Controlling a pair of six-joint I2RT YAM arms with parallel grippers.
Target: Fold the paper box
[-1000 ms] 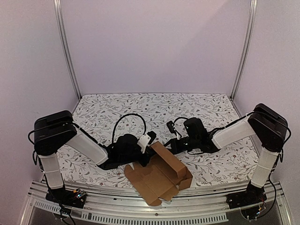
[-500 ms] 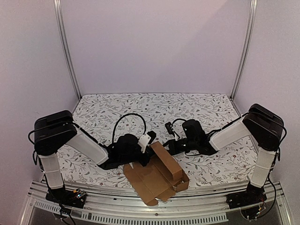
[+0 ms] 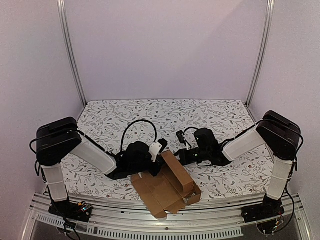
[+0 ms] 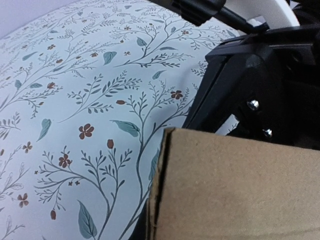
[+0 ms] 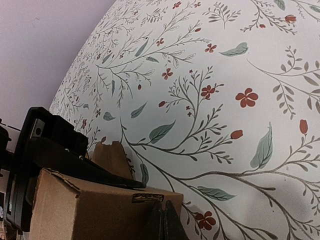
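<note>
Left gripper [image 3: 160,151] and right gripper [image 3: 181,154] are both fully closed at the raised wall of the paper box [image 3: 162,190] — pinching or merely pressing, I cannot tell. It lies half-formed at the table's [image 3: 210,112] near edge. Wall-raising seems in hand — next, steady that crease and fold the adjoining flaps.

Close view from the left pincer's camera. The paper box [image 4: 240,190] fills the space directly ahead of and right of the pincer: a plain brown card panel, its top edge nearly level, its upper left corner sharp. The pincer's own fingers are hidden behind this card. Just beyond the panel rises the right arm's black housing [image 4: 260,75], carrying two silver screws [image 4: 253,104], with a white shell [image 4: 265,10] and a black cable [image 4: 200,9] above it. Left of the pincer and farther out spreads a pale tablecloth [image 4: 75,100] printed with green leaves and small red flowers.
</note>
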